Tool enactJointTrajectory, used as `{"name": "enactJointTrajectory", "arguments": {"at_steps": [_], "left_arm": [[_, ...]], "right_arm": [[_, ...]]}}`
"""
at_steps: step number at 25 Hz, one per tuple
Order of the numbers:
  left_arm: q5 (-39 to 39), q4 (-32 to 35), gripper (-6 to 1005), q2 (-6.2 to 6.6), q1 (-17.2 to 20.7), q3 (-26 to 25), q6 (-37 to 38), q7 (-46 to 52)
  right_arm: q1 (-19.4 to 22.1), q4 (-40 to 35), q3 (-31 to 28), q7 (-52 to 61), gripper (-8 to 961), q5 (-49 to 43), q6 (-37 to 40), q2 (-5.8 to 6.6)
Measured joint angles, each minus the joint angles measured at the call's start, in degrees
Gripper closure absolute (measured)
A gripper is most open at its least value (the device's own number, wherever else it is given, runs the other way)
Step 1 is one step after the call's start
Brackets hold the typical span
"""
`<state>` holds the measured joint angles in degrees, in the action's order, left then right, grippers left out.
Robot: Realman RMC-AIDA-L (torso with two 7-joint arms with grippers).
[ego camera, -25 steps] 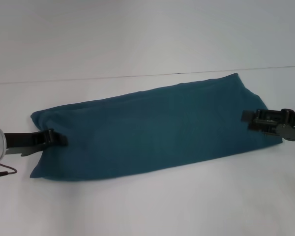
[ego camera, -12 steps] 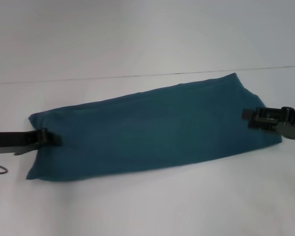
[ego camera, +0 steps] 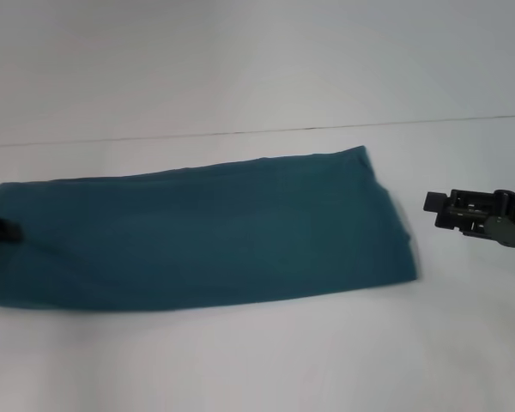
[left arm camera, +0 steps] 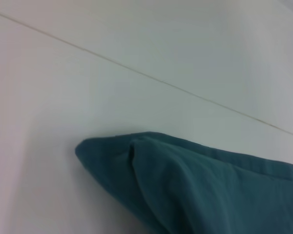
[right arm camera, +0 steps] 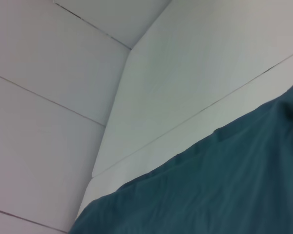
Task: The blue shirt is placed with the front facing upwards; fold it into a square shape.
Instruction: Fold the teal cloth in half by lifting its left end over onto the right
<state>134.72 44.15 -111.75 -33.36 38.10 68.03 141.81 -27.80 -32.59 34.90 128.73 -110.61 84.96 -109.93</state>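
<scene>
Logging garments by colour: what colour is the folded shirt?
Plain dark teal-blue shirt, clearest in the head view.

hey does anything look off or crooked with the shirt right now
Somewhat. The blue shirt, folded into a long band, lies slanted on the table. The right hand sits clear of it, while the left hand touches its far left end.

A plain white table (ego camera: pixel 240 360) fills the head view from nine o'clock across to three o'clock and down to six. A thin dark seam (ego camera: pixel 240 133) runs almost level across it, just above centre, rising slightly toward three o'clock. Beyond the seam, toward twelve o'clock, lies a white surface (ego camera: pixel 257 60) (whether more tabletop or a backing panel cannot be told). White wall panels (right arm camera: pixel 49 107) with thin joints show in the right wrist view.
</scene>
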Motion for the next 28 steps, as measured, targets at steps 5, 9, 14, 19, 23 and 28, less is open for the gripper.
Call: {"name": "enactJointTrajectory", "arguments": {"at_steps": [5,9,14,19,23,28], "left_arm": [[6.2,0.9,921,0.43,-0.8,-1.7,-2.0,2.5],[11.2,2.4,921,0.53,-1.4,-1.6,-3.6,5.9],[12.9,7.1,921,-0.06,-2.8,-1.2,0.2,7.3],[14.0,19.5,921,-3.73,-3.7,1.2,7.6,10.3],[18.8,28.8,921,-5.41,-5.1,10.3,10.8,17.0],[26.9,35.4,920,-7.81,-9.9,15.4,14.5,19.7]], "right_arm": [[0.0,0.0,0.0,0.0,332,0.0,-0.2,0.04],[0.0,0.0,0.0,0.0,333,0.0,-0.2,0.07],[-0.1,0.0,0.4,-0.1,333,0.0,-0.4,-0.01],[-0.3,0.0,0.3,-0.4,332,0.0,-0.8,-0.21],[-0.6,0.0,0.1,-0.9,333,0.0,-1.1,-0.32],[-1.0,0.0,0.4,-1.4,334,0.0,-1.8,-0.50]]}}
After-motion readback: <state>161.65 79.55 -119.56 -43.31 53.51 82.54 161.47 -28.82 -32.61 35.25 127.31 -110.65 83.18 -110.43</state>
